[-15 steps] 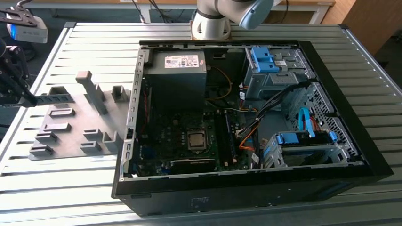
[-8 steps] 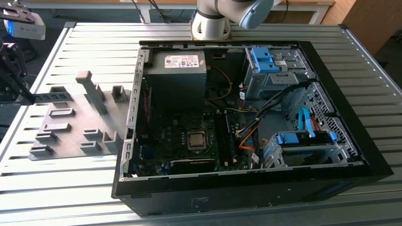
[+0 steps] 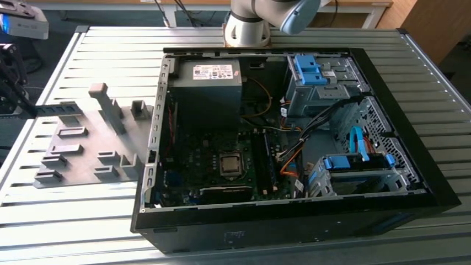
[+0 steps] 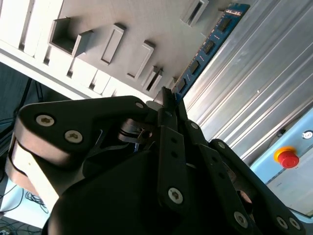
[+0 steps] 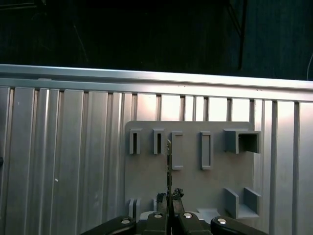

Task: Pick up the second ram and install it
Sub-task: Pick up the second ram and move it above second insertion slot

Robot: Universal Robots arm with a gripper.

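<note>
Claw [image 4: 168, 104] is seen clamped on one end of the second ram [image 4: 209, 45]. The blue-green stick is held out from the fingertips over the grey fixture plate [image 5: 215, 186], and is seen edge-on in the first wrist view. In the exterior view the plate is noted lying on the slatted table [image 3: 74, 221], at 9 o'clock of the open computer case [image 3: 419, 187].

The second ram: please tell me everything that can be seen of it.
In the second wrist view, the second ram is a thin, narrow blue circuit board with a row of dark chips on its face. The gripper is shut on one end; the rest juts out free over the grey fixture plate.
</note>
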